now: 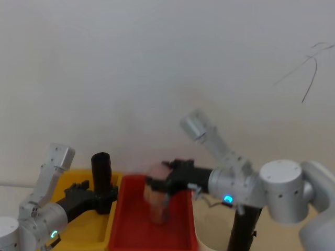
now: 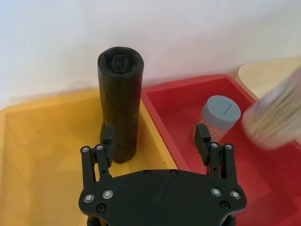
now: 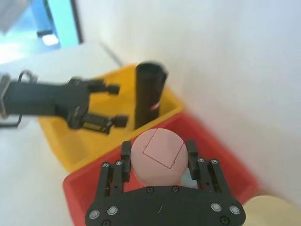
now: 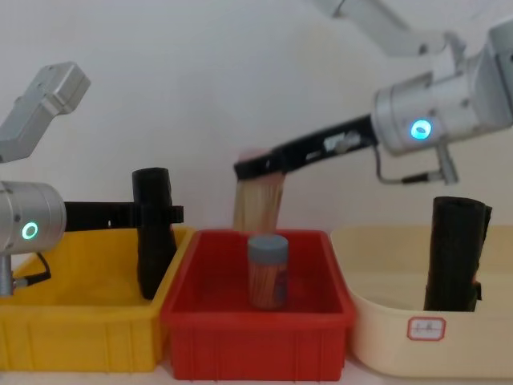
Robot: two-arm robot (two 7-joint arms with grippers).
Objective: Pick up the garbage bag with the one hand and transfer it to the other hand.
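Pick-up step: left pincer (image 2: 157,141) stands wide just short of the garbage bag (image 2: 120,101) in the yellow bin (image 2: 42,155), next needing to reach it; right pincer (image 3: 159,157) holds a pink-lidded jar (image 3: 157,153).

No legible text or labels

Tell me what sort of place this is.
Likely a robot test bench set against a plain white wall: a yellow bin, a red bin and a cream tub stand in a row, with black bag rolls and lidded jars as practice items.
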